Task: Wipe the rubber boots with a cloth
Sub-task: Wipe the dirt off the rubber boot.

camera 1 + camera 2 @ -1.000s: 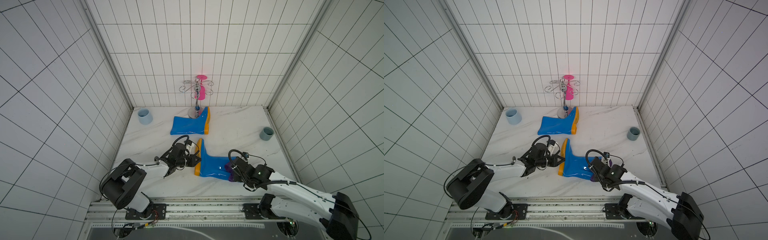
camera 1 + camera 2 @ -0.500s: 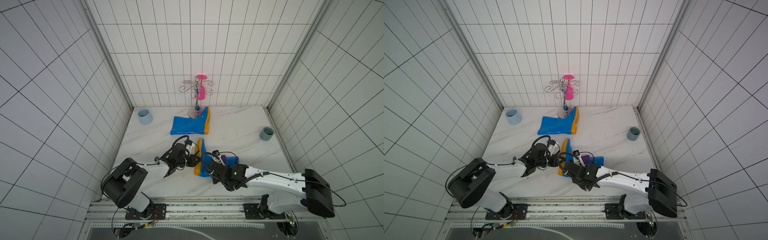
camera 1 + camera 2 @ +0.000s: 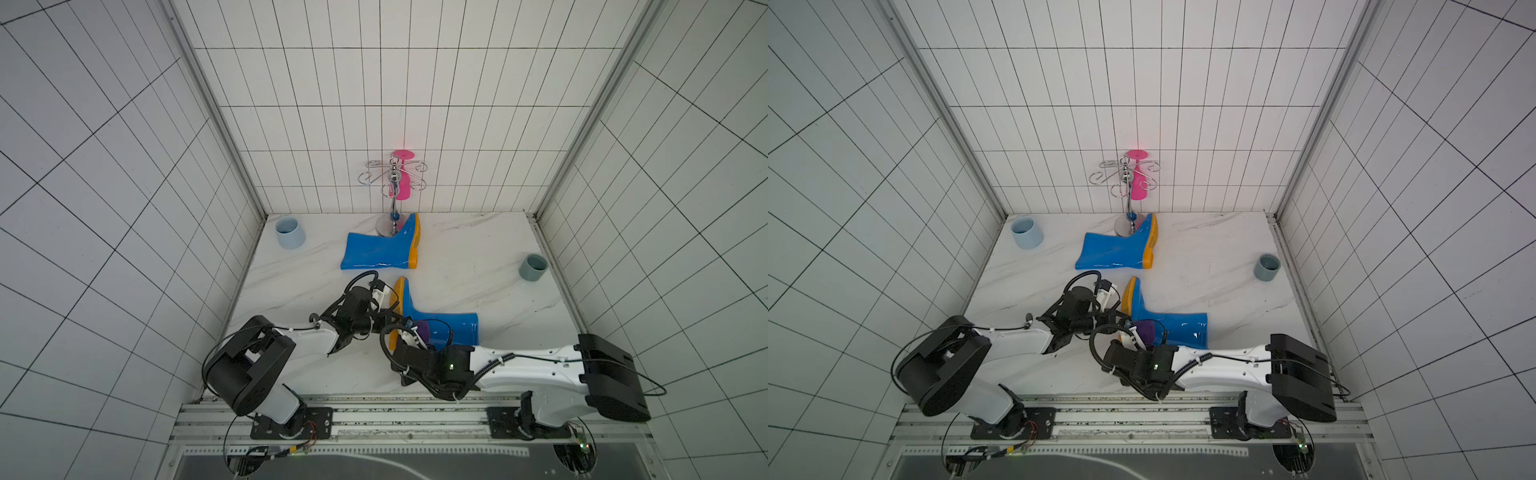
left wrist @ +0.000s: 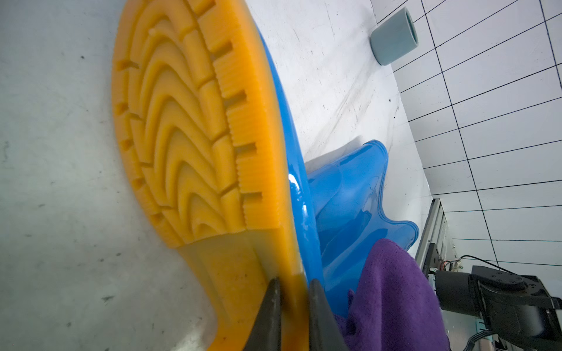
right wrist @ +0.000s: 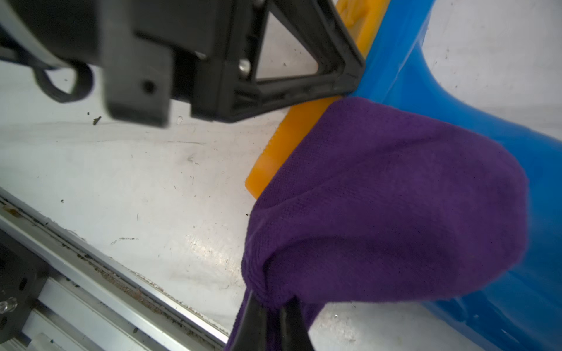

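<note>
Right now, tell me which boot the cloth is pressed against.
The near boot, held at its sole by the left gripper; the cloth touches it. The far boot lies untouched.

The right gripper [image 5: 272, 316] pinches the bunched purple cloth [image 5: 395, 206], draped against the blue rubber boot [image 5: 425, 76] at its orange sole [image 5: 279, 152]; the left gripper [image 5: 352, 79] touches the rubber boot just beside the cloth.

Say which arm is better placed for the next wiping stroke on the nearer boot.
Right. The right gripper is shut on the cloth, which lies against the nearer boot; the left gripper is clamped on the edge of that boot's sole, steadying it.
</note>
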